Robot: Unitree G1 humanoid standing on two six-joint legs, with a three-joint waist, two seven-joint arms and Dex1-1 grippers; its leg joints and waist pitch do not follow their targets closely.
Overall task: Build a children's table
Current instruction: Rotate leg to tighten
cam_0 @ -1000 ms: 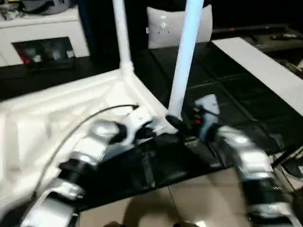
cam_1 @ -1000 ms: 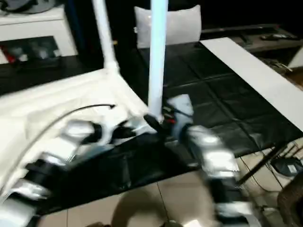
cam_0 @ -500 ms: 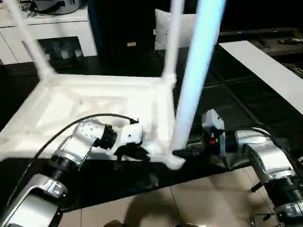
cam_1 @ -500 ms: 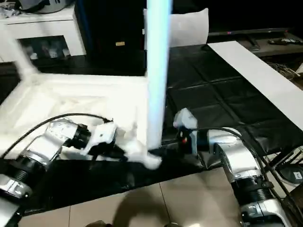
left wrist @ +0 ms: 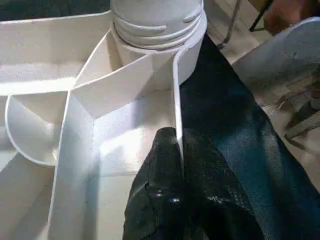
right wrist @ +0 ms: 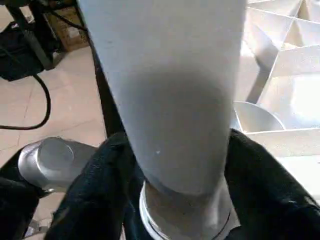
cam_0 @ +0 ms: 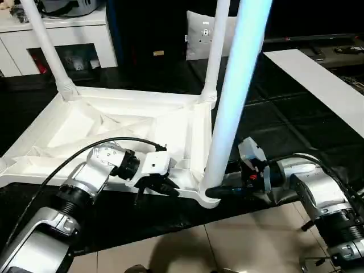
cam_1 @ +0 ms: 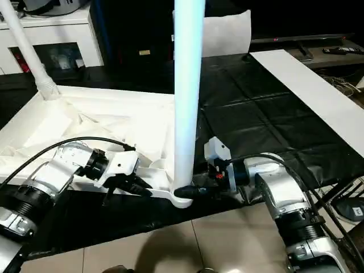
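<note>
My right gripper (cam_0: 219, 192) straddles the base of the nearest leg (cam_0: 230, 114), one black finger on each side of the tube just above its threaded collar; whether the fingers press it firmly I cannot tell, so I call it closing around the leg, not a sure grasp. My left gripper (left wrist: 175, 145) is clenched on the thin rim wall of the table top (cam_0: 114, 122), which lies upside down on the dark mat (cam_0: 284, 108), ribs up, beside that same corner socket (left wrist: 157, 22). The leg's long axis stands nearly upright from the near corner, leaning slightly (two more legs already rise from the far corners). My right arm is plainly the nearer one to turn it, and I judge the next move is a twist about that upright axis while the left steadies the top.
</note>
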